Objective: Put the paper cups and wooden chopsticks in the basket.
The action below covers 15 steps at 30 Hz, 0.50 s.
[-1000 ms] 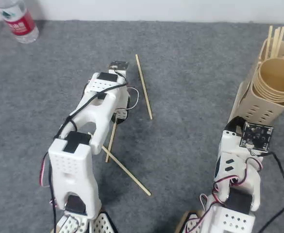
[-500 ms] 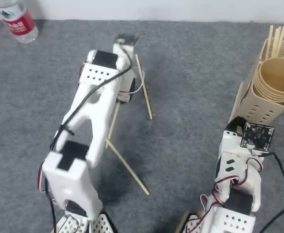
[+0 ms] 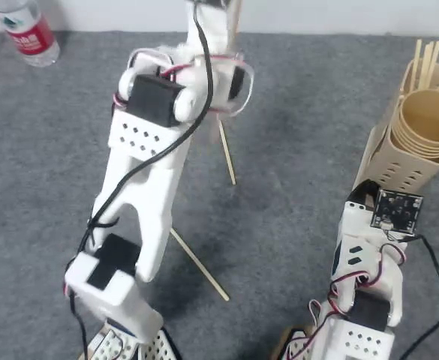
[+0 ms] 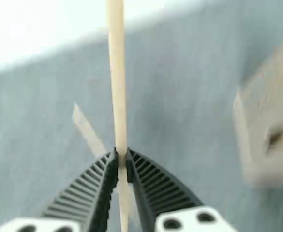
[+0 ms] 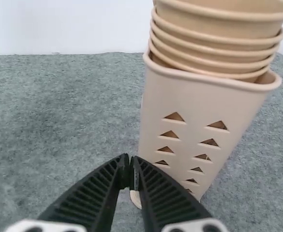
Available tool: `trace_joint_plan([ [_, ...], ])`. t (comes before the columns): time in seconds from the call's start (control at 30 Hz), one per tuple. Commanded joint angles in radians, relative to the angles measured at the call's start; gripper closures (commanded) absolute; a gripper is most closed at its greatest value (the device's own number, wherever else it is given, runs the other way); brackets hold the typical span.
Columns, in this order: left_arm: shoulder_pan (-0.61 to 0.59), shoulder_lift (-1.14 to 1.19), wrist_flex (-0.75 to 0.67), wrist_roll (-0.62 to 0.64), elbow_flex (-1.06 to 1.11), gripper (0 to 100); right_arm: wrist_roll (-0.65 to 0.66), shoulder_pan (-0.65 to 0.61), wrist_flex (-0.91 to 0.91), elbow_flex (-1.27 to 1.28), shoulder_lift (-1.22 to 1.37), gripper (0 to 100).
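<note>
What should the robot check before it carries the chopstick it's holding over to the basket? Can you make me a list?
1. Left jaws gripping the held chopstick: ok, shut tight on it.
2. Held chopstick lifted off the mat: ok, the arm is raised high.
3. Basket standing upright: ok.
4. Room for one more beside the sticks in the basket: cannot tell.
5. Right jaws out of the way: cannot tell; shut and empty, but close in front of the basket.
6. Paper cups in the basket: ok, stacked inside.
7. Every chopstick collected: not ok, two loose chopsticks lie on the mat.
</note>
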Motion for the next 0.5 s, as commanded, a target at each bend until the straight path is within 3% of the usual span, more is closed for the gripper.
trace_joint_plan([
  [0.0,0.066,0.038,-0.431,0.157,-0.058,99,0.011,-0.007,-0.019,0.002,-0.008,99.0],
  [0.17,0.226,0.138,-0.798,0.057,-0.058,99,0.029,-0.007,-0.074,0.037,-0.008,99.0],
  [0.3,0.339,0.216,-0.957,-0.061,-0.061,99,0.081,-0.071,-0.064,0.041,-0.008,99.0],
  [0.47,0.399,0.321,-1.088,-0.064,-0.177,99,0.123,-0.11,-0.073,0.069,-0.008,99.0],
])
